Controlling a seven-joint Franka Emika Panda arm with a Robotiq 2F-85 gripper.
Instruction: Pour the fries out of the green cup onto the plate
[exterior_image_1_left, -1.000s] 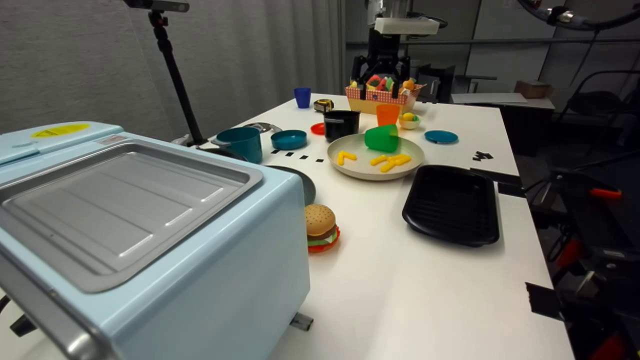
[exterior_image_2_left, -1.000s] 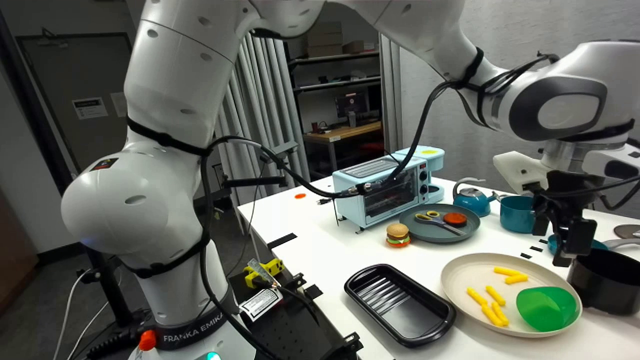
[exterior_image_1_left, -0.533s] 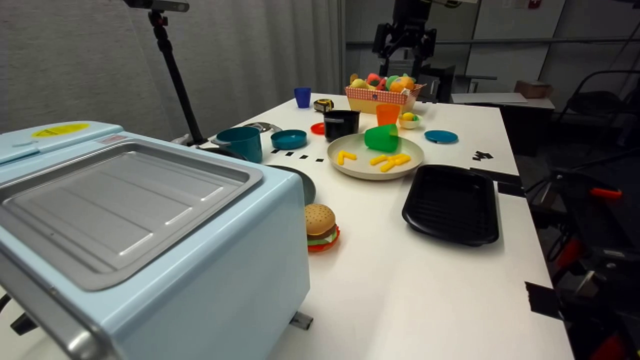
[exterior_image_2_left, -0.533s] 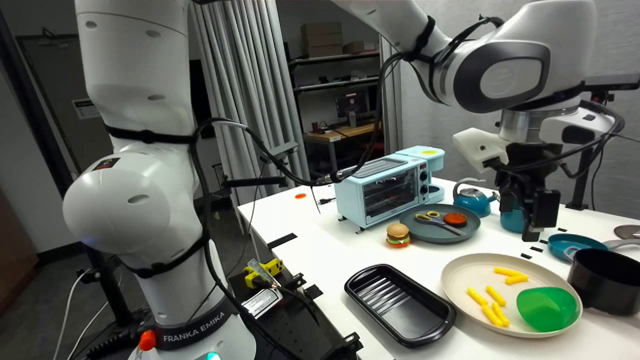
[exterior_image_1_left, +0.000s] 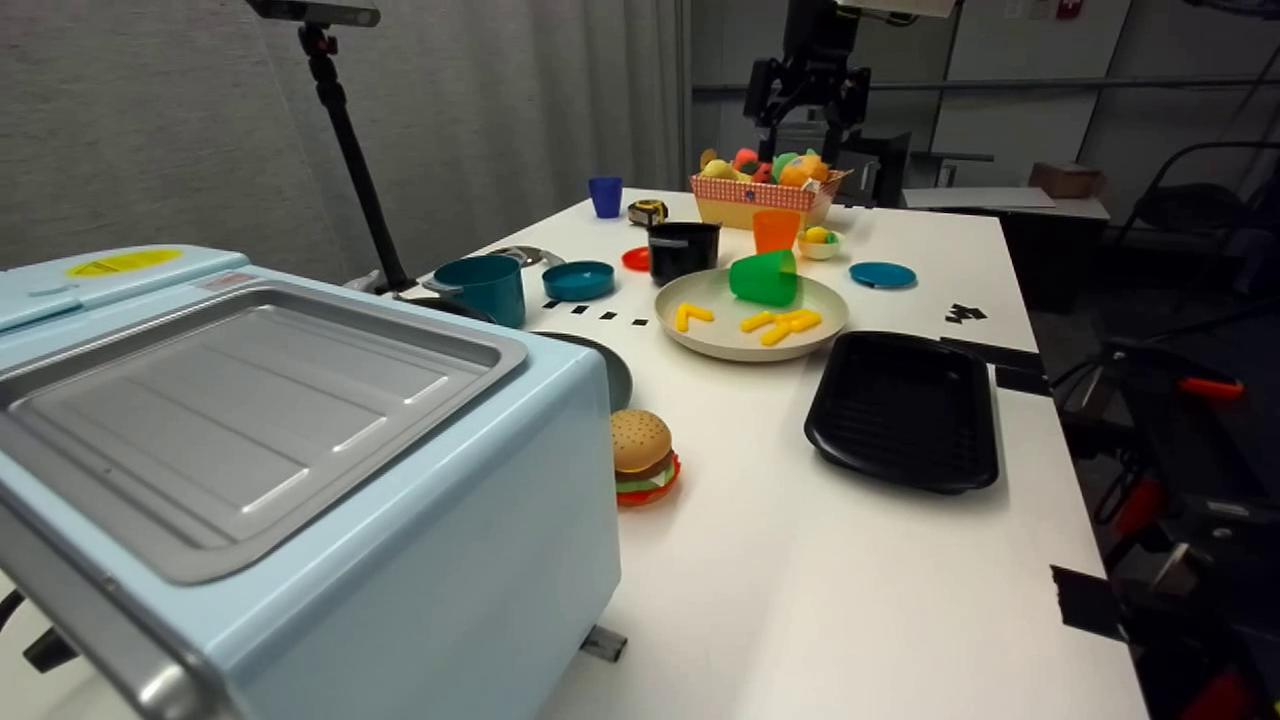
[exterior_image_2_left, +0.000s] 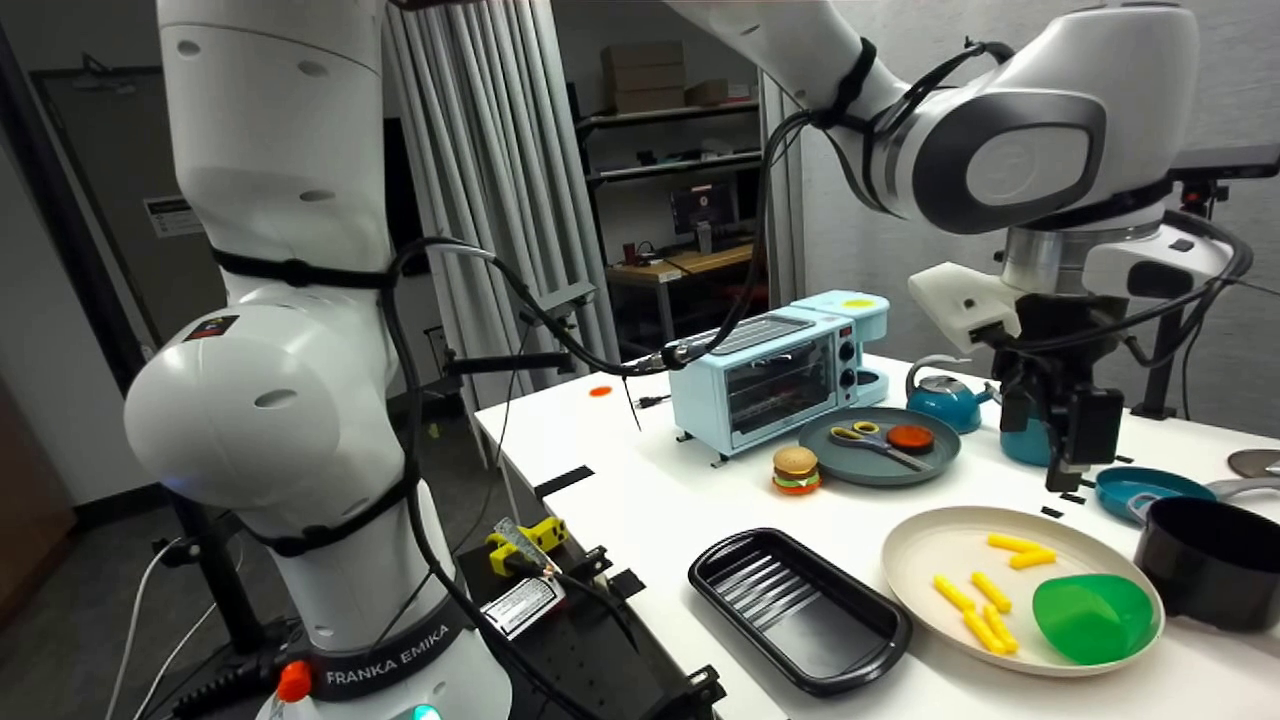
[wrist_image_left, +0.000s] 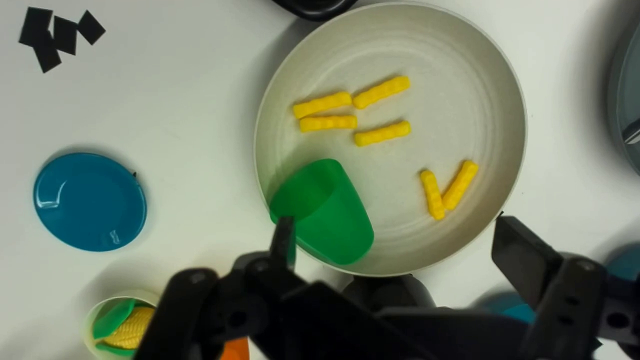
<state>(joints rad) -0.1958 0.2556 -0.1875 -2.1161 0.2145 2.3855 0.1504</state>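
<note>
The cream-white plate (wrist_image_left: 450, 115) rests on the table, seen in both exterior views and in the wrist view. Several yellow fries (wrist_image_left: 382, 133) lie loose on it, with a pair of fries (exterior_image_2_left: 1020, 550) apart from the rest. Tipped on its side within the plate, against the rim, is the green cup (wrist_image_left: 335, 220); no fries show inside it. My gripper (wrist_image_left: 397, 240) hangs well above the table with its fingers (wrist_image_left: 522, 255) spread wide and nothing between them. In an exterior view the gripper (exterior_image_1_left: 800, 145) appears up beyond the fruit basket.
Beside the plate sit a black tray (exterior_image_2_left: 800, 610) and a black pot (exterior_image_1_left: 684, 250). An orange cup (exterior_image_1_left: 776, 230), a blue disc (wrist_image_left: 90, 201) and a small bowl (exterior_image_1_left: 820, 244) are close by. A toy burger (exterior_image_2_left: 796, 470), grey plate (exterior_image_2_left: 870, 470) and toaster oven (exterior_image_2_left: 770, 380) stand farther off.
My gripper has risen and swung away from above the black pot, mostly in the earlier half second, then nearly stopped. It stayed open. Cup, fries and plate have not moved.
</note>
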